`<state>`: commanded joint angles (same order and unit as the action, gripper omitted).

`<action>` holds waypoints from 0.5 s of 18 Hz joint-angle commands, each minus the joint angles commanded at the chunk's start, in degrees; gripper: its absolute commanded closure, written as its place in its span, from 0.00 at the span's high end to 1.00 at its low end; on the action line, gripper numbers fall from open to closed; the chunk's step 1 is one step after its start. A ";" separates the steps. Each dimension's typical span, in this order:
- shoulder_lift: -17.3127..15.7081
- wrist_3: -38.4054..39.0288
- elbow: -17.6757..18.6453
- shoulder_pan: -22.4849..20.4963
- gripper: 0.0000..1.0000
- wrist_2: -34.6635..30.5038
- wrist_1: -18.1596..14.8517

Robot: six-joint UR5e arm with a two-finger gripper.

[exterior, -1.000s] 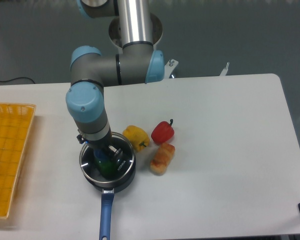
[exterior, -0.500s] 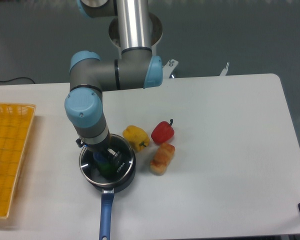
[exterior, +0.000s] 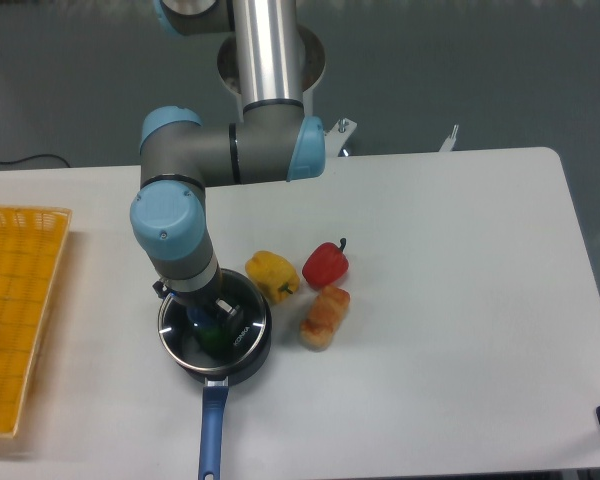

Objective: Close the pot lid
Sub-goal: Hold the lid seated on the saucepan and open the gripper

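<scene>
The dark pot stands at the table's front left, with its blue handle pointing at the front edge. The glass lid lies level over the pot's mouth, its metal rim matching the pot's rim. Something green shows through the glass. My gripper reaches straight down onto the lid's centre. Its fingers sit at the blue knob and look closed on it, though the wrist hides most of the knob.
A yellow pepper, a red pepper and a bread roll lie just right of the pot. An orange basket sits at the left edge of the table.
The arm has shifted slightly left and settled over the pot. The lid and the gripper sit a little lower, and the green thing under the glass shows smaller and darker.
</scene>
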<state>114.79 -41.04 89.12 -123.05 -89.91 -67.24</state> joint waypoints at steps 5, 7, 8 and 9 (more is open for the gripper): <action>0.00 0.00 0.00 0.00 0.45 0.09 0.00; 0.09 0.00 0.00 0.00 0.49 0.09 0.00; 0.00 0.00 0.00 0.00 0.49 0.09 0.00; 0.00 -0.09 0.00 0.00 0.52 0.09 0.00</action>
<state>114.79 -41.13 89.12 -123.05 -89.82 -67.24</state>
